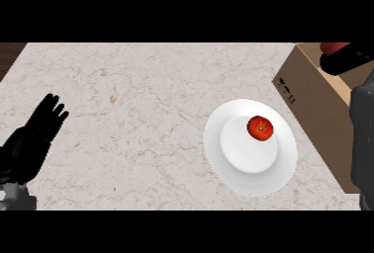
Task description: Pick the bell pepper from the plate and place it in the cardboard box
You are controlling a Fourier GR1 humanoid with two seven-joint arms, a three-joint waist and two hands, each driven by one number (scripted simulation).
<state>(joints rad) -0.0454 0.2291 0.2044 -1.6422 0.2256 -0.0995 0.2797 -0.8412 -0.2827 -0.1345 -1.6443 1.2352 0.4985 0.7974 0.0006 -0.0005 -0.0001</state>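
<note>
1. Okay, far left: the left hand [33,136] shows by the view's left edge. Its fingers are straight, slightly spread and pointing up. It holds nothing and rests over the table [146,99].
2. The table is pale marble with brown veins. A wide stretch of it lies between the left hand and the plate.
3. Right of centre, a white round plate [248,180] lies flat on the table, well apart from the left hand.
4. The bell pepper [260,128] is red with a darker spot in its middle. It lies on the plate, in the upper right part of the inner well, apart from both hands.
5. The brown cardboard box [310,99] stands just right of the plate. The wall facing the plate carries a small black print [288,92] near its top. The plate's rim does not touch the box.
6. Far right, the grey right forearm [362,143] runs up the view's right edge over the box. The right hand [349,60] is a dark shape at the top right, above the box and well apart from the bell pepper. I cannot tell whether it is spread or closed.
7. A red patch [337,47] sits at the top edge against the right hand; I cannot tell what it is.
</note>
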